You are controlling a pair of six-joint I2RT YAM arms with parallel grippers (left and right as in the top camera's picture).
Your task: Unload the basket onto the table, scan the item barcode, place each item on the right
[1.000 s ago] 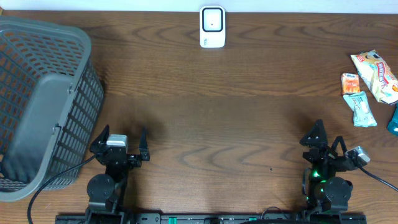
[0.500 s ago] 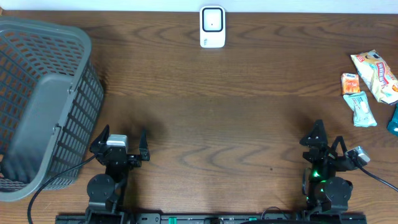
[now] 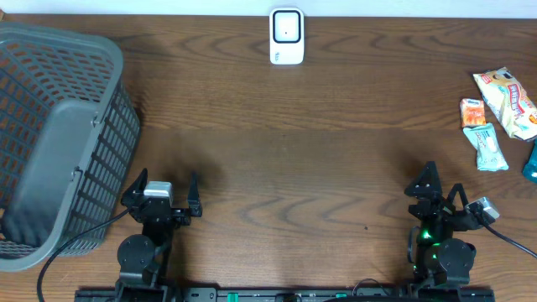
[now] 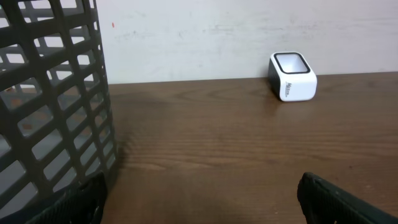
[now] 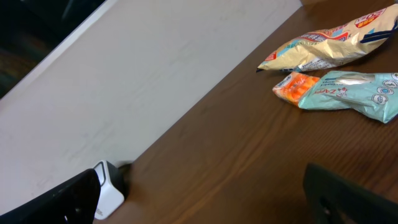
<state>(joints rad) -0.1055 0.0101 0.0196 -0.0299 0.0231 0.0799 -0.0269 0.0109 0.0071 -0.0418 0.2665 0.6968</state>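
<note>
The white barcode scanner (image 3: pixel 286 36) stands at the table's far edge, also in the left wrist view (image 4: pixel 293 76) and half behind a finger in the right wrist view (image 5: pixel 109 190). Snack items lie at the far right: a cream bag (image 3: pixel 506 101), a small orange pack (image 3: pixel 472 111) and a teal pack (image 3: pixel 487 147). The right wrist view shows the bag (image 5: pixel 329 46), the orange pack (image 5: pixel 295 84) and the teal pack (image 5: pixel 351 90). My left gripper (image 3: pixel 164 186) (image 4: pixel 200 193) and right gripper (image 3: pixel 440 191) (image 5: pixel 202 186) sit near the front edge, both open and holding nothing.
A large grey mesh basket (image 3: pixel 50 134) fills the left side, close to the left gripper (image 4: pixel 50 112). A blue-green item (image 3: pixel 531 161) is cut off at the right edge. A pale wall runs behind the table.
</note>
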